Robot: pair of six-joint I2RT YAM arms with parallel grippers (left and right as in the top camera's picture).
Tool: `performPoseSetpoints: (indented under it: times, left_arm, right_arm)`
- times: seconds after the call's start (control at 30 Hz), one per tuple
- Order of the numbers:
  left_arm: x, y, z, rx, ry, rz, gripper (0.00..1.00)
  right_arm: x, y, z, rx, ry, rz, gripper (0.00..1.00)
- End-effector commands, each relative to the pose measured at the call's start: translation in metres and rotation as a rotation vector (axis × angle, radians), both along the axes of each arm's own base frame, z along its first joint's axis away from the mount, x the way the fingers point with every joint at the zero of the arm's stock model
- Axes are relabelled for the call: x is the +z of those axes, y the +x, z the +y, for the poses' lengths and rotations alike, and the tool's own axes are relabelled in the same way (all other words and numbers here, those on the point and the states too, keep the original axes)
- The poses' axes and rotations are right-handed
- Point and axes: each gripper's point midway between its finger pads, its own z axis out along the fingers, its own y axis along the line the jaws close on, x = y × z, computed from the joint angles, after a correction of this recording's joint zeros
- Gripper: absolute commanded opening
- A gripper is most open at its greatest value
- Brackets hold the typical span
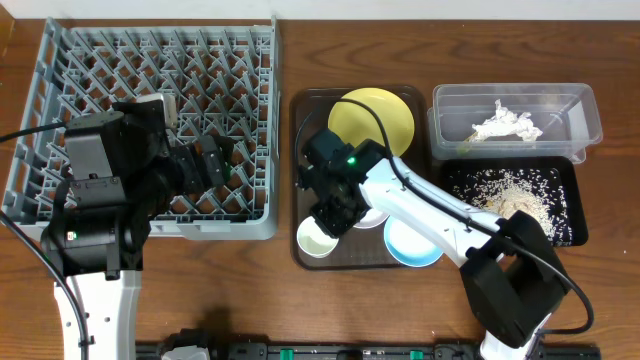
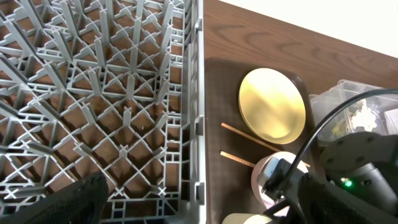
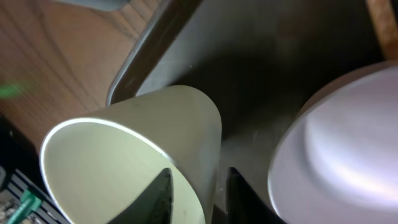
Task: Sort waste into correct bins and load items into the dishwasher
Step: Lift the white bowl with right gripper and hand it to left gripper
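Note:
My right gripper point(image 1: 333, 218) is down on the small white cup point(image 1: 318, 240) at the front left of the brown serving tray point(image 1: 297, 130). In the right wrist view one finger point(image 3: 163, 194) is inside the cup point(image 3: 118, 155) and the other outside, closing on its wall. The white bowl point(image 3: 342, 155) sits right beside it, and the light blue bowl point(image 1: 412, 245) and yellow plate point(image 1: 372, 118) share the tray. Two chopsticks point(image 2: 249, 138) lie below the plate point(image 2: 272, 104). My left gripper point(image 1: 222, 165) hangs open and empty over the right side of the grey dish rack point(image 1: 150, 60).
A clear tub point(image 1: 590, 120) at the back right holds a crumpled white napkin point(image 1: 507, 126). In front of it a black tray point(image 1: 577, 205) holds whitish rice scraps point(image 1: 515, 195). The rack's right wall point(image 2: 199, 112) stands close to the serving tray.

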Motion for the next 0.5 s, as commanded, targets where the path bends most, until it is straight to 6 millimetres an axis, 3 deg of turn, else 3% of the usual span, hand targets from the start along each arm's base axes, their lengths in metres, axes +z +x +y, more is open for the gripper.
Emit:
performPoseSetpoints:
  times: [0.0, 0.07, 0.1, 0.27, 0.37, 0.43, 0.47]
  left_arm:
    - [0.005, 0.001, 0.002, 0.008, 0.004, -0.009, 0.98]
    - [0.004, 0.001, 0.002, 0.008, 0.004, -0.008, 0.98]
    - [0.004, 0.001, 0.002, 0.008, 0.004, -0.008, 0.98]
    - [0.004, 0.001, 0.002, 0.008, 0.003, -0.007, 0.98]
    - [0.001, 0.001, 0.002, 0.027, -0.019, 0.009, 0.98]
    - [-0.004, 0.002, 0.0, 0.054, -0.063, 0.04, 0.98]
    - [-0.006, 0.003, -0.002, 0.049, -0.083, 0.051, 0.98]
  right_arm:
    - [-0.005, -0.009, 0.004, 0.028, -0.009, -0.012, 0.21]
    - [-0.007, -0.009, 0.005, 0.026, -0.024, -0.029, 0.04]
    - [-0.008, -0.007, 0.004, 0.015, -0.031, -0.035, 0.01]
    - [0.0, 0.002, 0.002, -0.031, -0.022, -0.036, 0.01]
    - [0.038, 0.025, -0.001, -0.106, 0.079, -0.039, 0.01]
    - [0.08, 0.055, -0.007, -0.176, 0.203, -0.084, 0.01]
    - [0.09, 0.062, -0.009, -0.193, 0.237, -0.098, 0.01]
